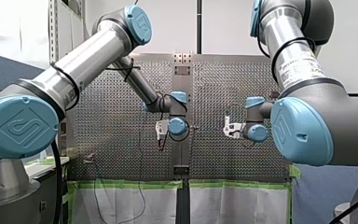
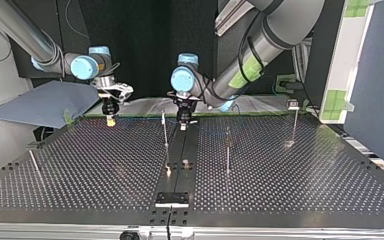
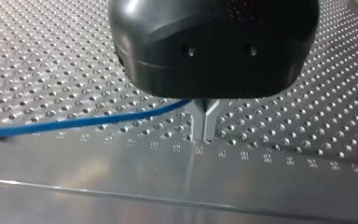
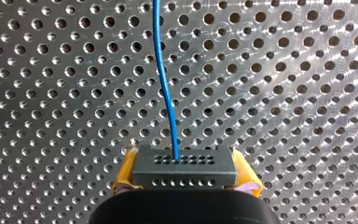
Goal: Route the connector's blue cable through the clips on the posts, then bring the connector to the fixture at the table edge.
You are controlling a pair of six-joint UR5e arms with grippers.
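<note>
Front view: my left claw (image 1: 161, 129) and my right claw (image 1: 230, 127) hang low over the perforated bench (image 1: 121, 93). The left one is over its middle rail (image 1: 182, 154) and the right one to the right of it, near each other but apart. The blue joint caps carry an embossed emblem. A label on my right arm is too small to read.

Top view: thin posts (image 2: 165, 135) stand on the bench, and no cable shows in any clip. The fixture (image 2: 171, 198) sits at the near edge, well apart from both claws, which are at the far edge.

Left wrist view: the metal fingers (image 3: 198, 121) are pressed together on the blue cable (image 3: 74, 122). The cable runs off to one side, just above the bench. Numbers are engraved along the rail, and 19 through 25 can be read.

Right wrist view: yellow pads (image 4: 126, 170) pinch the dark connector (image 4: 184, 163). The cable leaves its top row of holes and runs ahead over the bench. No writing shows here.

Judged from this, both ends are in hand but routing has not begun. Every clip and the trip to the fixture are left to do.
</note>
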